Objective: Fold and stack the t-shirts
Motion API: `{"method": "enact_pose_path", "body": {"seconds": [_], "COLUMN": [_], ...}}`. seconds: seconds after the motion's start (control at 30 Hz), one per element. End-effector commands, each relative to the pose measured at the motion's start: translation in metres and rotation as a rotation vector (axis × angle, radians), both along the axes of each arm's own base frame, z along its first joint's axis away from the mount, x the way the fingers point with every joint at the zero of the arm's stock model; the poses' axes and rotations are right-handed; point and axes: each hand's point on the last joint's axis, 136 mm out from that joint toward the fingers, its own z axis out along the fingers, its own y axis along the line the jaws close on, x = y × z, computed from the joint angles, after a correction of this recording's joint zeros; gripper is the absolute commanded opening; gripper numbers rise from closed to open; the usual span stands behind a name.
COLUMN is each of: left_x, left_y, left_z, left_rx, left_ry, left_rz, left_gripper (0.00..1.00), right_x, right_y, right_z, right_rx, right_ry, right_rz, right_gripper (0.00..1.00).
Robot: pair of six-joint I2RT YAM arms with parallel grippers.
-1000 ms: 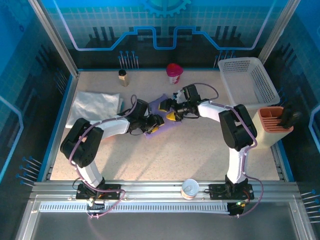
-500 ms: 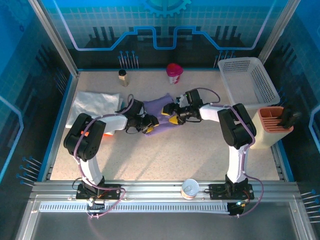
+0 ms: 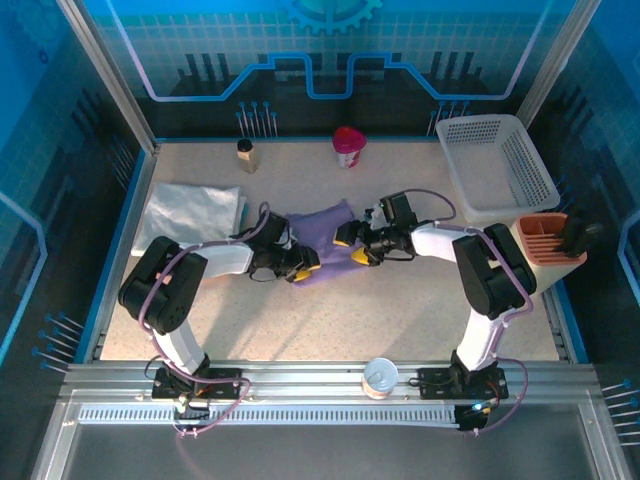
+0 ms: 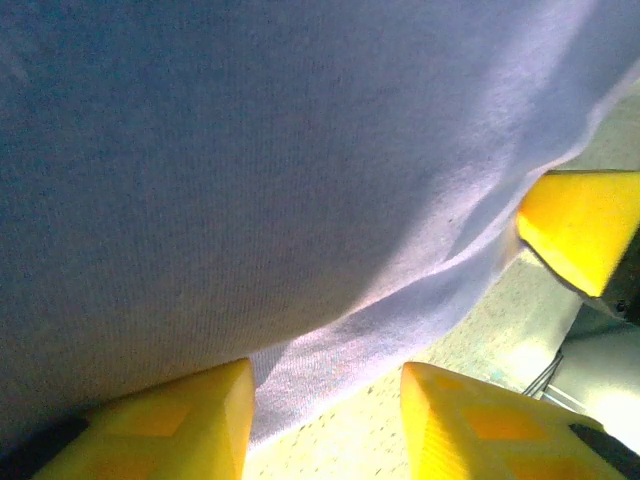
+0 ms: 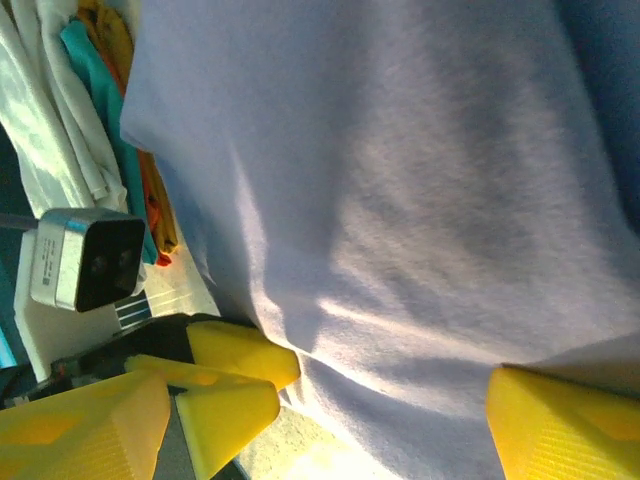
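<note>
At the far left of the table (image 3: 330, 320) a folded white t-shirt (image 3: 190, 208) lies flat, with a small brown bottle (image 3: 245, 155) standing behind it near the back edge.

Moving toward the middle, the left gripper (image 3: 300, 263) is low over the near-left edge of the lavender t-shirt (image 3: 325, 222), which sits bunched on the tabletop between the two arms, just right of the white one. From the left wrist the lavender cloth (image 4: 300, 180) hangs close above the yellow fingers (image 4: 170, 420). They stand apart, the hem dips into the gap between them with bare table showing below, and nothing is pinched.

Behind the shirt a magenta cup (image 3: 348, 145) stands at the back of the table.

The right gripper (image 3: 352, 246) meets the shirt from its right side, close to the left one. In its wrist view its fingers (image 5: 560, 430) are spread wide with the lavender fabric (image 5: 400, 200) lying across the space between them, released rather than clamped. Beyond the fabric's edge in that view I can see white cloth (image 5: 40, 110), a teal layer (image 5: 100, 90) and orange cloth (image 5: 152, 200).

Further right is the white mesh basket (image 3: 525, 165) in the back corner, then a terracotta holder (image 3: 548, 255) at the table's right edge. A tin (image 3: 380, 377) sits on the front rail.
</note>
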Motion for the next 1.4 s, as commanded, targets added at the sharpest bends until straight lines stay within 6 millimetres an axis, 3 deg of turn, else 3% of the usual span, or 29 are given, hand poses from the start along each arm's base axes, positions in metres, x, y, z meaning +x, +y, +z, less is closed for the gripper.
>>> {"method": "enact_pose_path", "body": {"seconds": [0.0, 0.17, 0.27, 0.47, 0.6, 0.73, 0.9, 1.07, 1.23, 1.37], "left_x": [0.002, 0.044, 0.069, 0.12, 0.143, 0.153, 0.149, 0.143, 0.149, 0.154], "left_y": [0.015, 0.022, 0.019, 0.03, 0.035, 0.039, 0.039, 0.043, 0.059, 0.074], "left_z": [0.015, 0.049, 0.053, 0.024, 0.002, -0.013, -0.022, -0.023, -0.004, 0.034], "left_rx": [0.064, 0.083, 0.07, 0.033, 0.013, 0.042, 0.05, 0.065, 0.07, 0.081], "left_ry": [0.027, -0.08, -0.106, -0.114, -0.109, -0.091, -0.053, -0.045, -0.08, -0.136], "left_rz": [0.01, 0.038, 0.036, 0.099, 0.135, 0.127, 0.111, 0.098, 0.124, 0.127], "left_gripper": [0.46, 0.47, 0.47, 0.46, 0.44, 0.44, 0.44, 0.44, 0.44, 0.48], "right_x": [0.007, 0.029, 0.041, 0.066, 0.083, 0.096, 0.116, 0.134, 0.133, 0.128], "right_y": [-0.006, -0.003, 0.003, 0.02, 0.032, 0.045, 0.058, 0.05, 0.033, 0.033], "right_z": [0.018, 0.051, 0.057, 0.061, 0.055, 0.05, 0.047, 0.01, -0.029, -0.032], "right_rx": [-0.03, -0.051, -0.038, 0.0, 0.023, 0.078, 0.118, 0.088, 0.005, 0.024], "right_ry": [-0.017, -0.103, -0.116, -0.164, -0.18, -0.2, -0.223, -0.143, -0.052, -0.036], "right_rz": [-0.02, -0.018, -0.011, -0.006, 0.004, 0.011, 0.015, -0.055, -0.092, -0.076], "right_gripper": [0.84, 0.83, 0.83, 0.83, 0.83, 0.83, 0.82, 0.82, 0.82, 0.81]}}
